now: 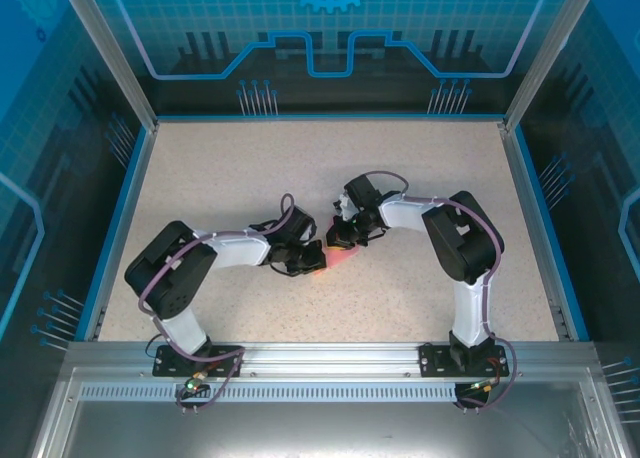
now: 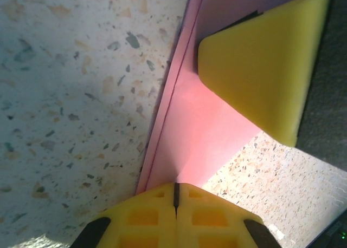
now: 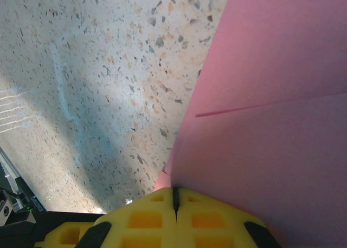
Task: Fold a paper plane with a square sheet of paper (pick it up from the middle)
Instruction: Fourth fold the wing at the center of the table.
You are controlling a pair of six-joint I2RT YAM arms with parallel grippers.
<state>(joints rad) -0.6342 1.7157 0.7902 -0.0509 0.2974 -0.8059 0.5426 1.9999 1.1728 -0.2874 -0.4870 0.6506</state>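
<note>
Both of my end effectors are fully closed, pads pressed together with the sheet of paper [image 2: 200,134] pinched in each. The left end effector [image 2: 174,199] grips the sheet's near corner, where the pink narrows to a point between my yellow pads. The right end effector [image 3: 174,196] clamps another edge of the same sheet, and one of its yellow fingertips [image 2: 260,69] sits on the sheet's far side in my left wrist view. The sheet is at the middle of the speckled surface [image 1: 220,178], caught where my two arms meet, left arm on the sheet's left and right arm on its right and slightly beyond it. It is no flat square now: a doubled edge runs along its left side in the left wrist view, and a straight layer edge crosses it in the right wrist view, so I judge a fold is partly made. Two grips on one sheet make sense to me: one pins it as an anchor while the other can pull or crease a flap. I can't tell if the sheet touches the surface or hangs just off it. No readable brand, label or writing on the sheet, the pads or the surface.
</note>
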